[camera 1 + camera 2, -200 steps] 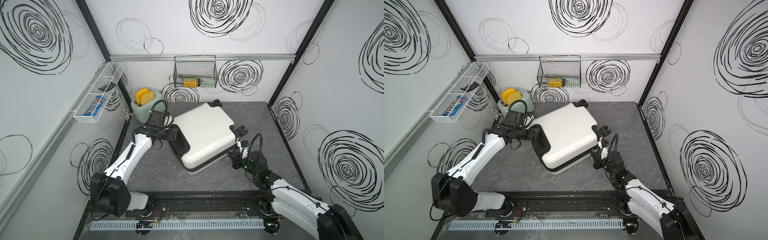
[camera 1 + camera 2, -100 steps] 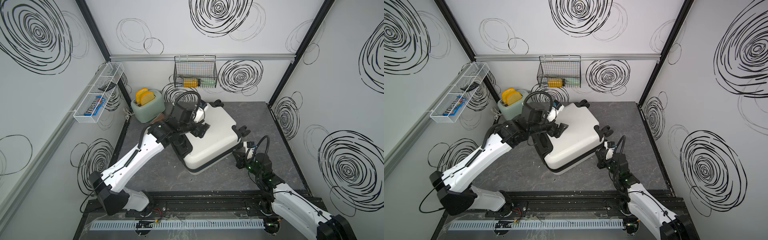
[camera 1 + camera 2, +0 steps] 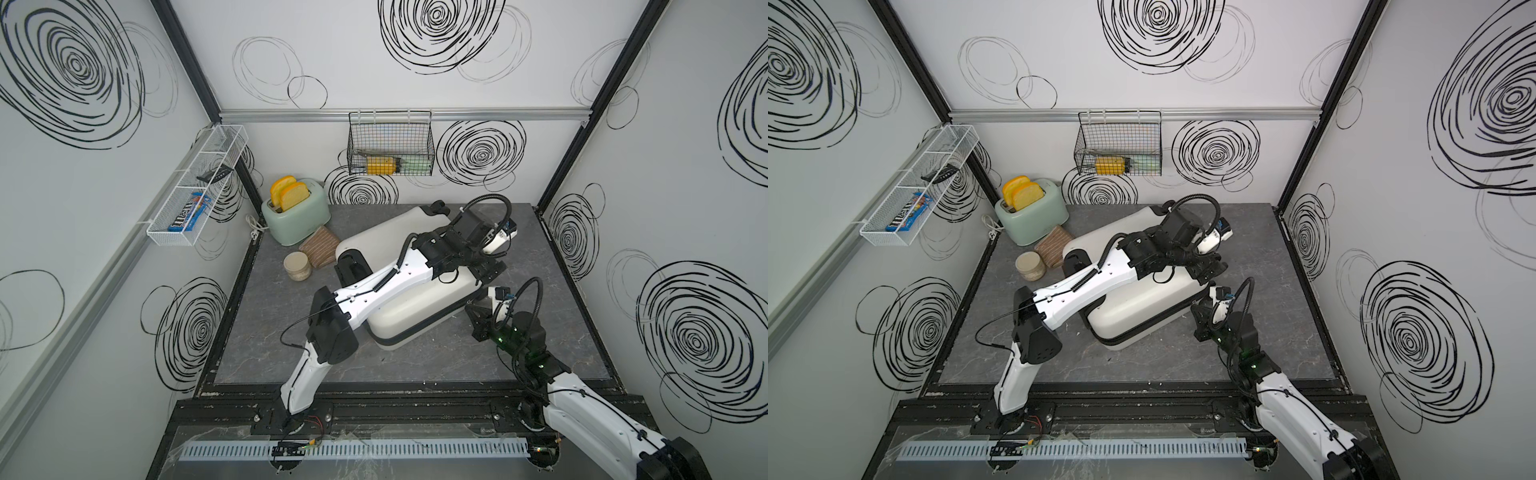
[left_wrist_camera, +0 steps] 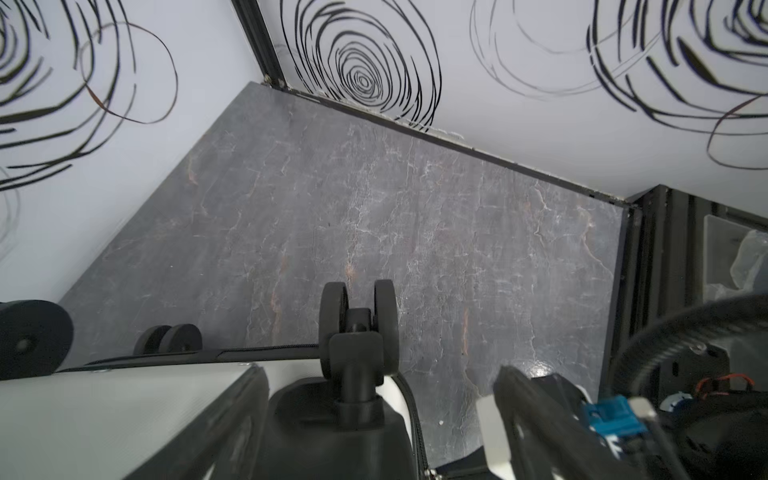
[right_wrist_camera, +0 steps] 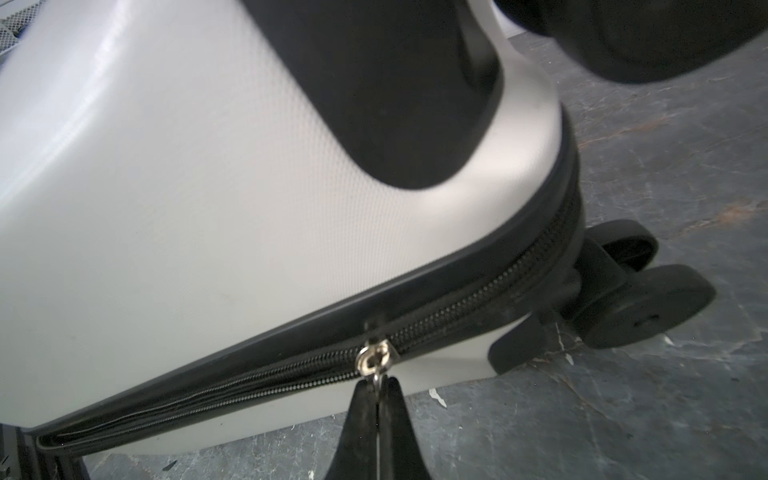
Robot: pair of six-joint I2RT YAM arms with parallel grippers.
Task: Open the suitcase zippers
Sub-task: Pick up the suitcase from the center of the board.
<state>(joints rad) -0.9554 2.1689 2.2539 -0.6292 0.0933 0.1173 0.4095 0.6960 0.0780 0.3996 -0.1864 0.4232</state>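
1. My right claw (image 5: 378,388) is clamped on the zipper pull (image 5: 374,361), low on the near seam
2. The suitcase (image 3: 419,316) lies flat mid-worktop (image 3: 270,332); unzipping looks partly done, so next I'd drag the pull along the seam, round the corner by the wheel (image 5: 640,307)
3. Farther off, my left claw (image 3: 490,272) hangs apart over the wheel end, holding nothing
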